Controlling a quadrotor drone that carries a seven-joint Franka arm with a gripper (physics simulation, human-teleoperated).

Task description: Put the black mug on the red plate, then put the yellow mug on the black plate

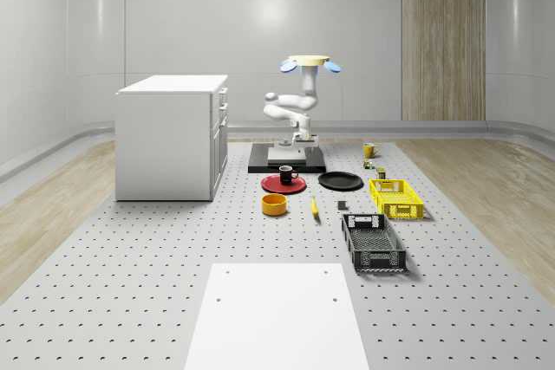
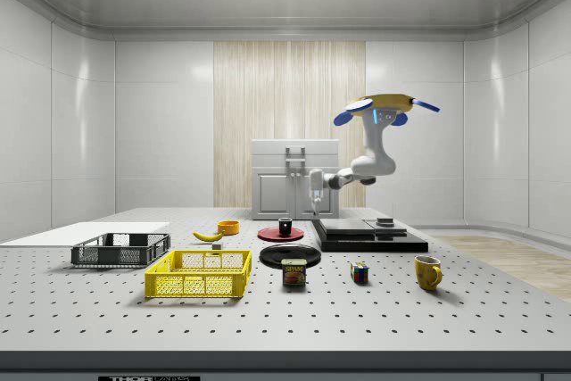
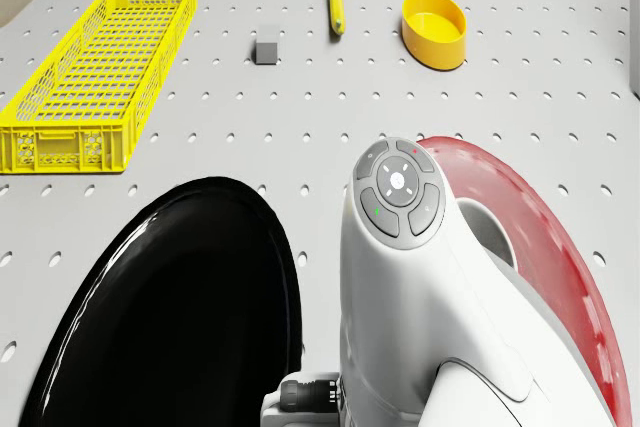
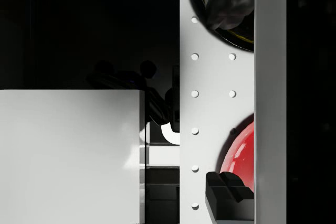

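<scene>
Black mug (image 1: pixel 288 174) stands on the red plate (image 1: pixel 270 185), just in front of and below the gripper (image 1: pixel 301 139); black plate (image 1: pixel 340 181) lies beside it – bare; yellow mug (image 1: pixel 369 151) sits well off to the whole-scene view's right; finger spread cannot be told; drone (image 1: pixel 310 62) hovers over the dark platform (image 1: pixel 287 159)

Simulated lab room: perforated optical-bench floor (image 1: pixel 130 301), pale panelled walls (image 2: pixel 89 122), a white cabinet (image 1: pixel 169 136), test objects laid out.
</scene>
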